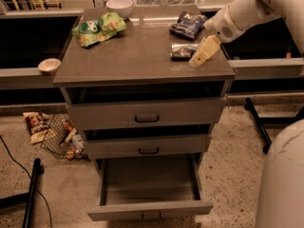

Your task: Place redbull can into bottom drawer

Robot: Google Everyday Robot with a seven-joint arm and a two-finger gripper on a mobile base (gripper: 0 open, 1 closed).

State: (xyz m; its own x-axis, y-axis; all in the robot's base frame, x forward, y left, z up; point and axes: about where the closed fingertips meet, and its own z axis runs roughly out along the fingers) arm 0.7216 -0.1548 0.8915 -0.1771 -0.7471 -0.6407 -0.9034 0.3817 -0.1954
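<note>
Lying on its side near the right edge of the cabinet top (128, 56), the can (182, 51) is silver with dark patches, its long axis running roughly left to right. The gripper (203, 52) is just to the right of it, cream-coloured and slanting down and to the left from the white arm (244, 11), which reaches in from the upper right corner. Its tip is low over the top, close against the can's right end; it may be touching, though the view is too poor to be sure. Whether the gripper is open or closed I cannot tell, and it does not appear to have hold of the can.

The bottom drawer (149, 209) is at the foot of the cabinet, pulled well out toward the camera, its deep grey inside open to view and its dark handle at the lower edge of the front. Above it the middle drawer (148, 147) and the top drawer (145, 114) each show a dark gap over their fronts.

Behind the can, toward the back right of the top, lies a dark blue bag (188, 24). A green bag (99, 28) lies at the back left, with a white bowl (119, 6) just behind it. A small bowl (49, 65) rests on the ledge left of the cabinet. On the floor to the left are a wire basket (61, 137) and a snack packet (35, 126) beside it.
</note>
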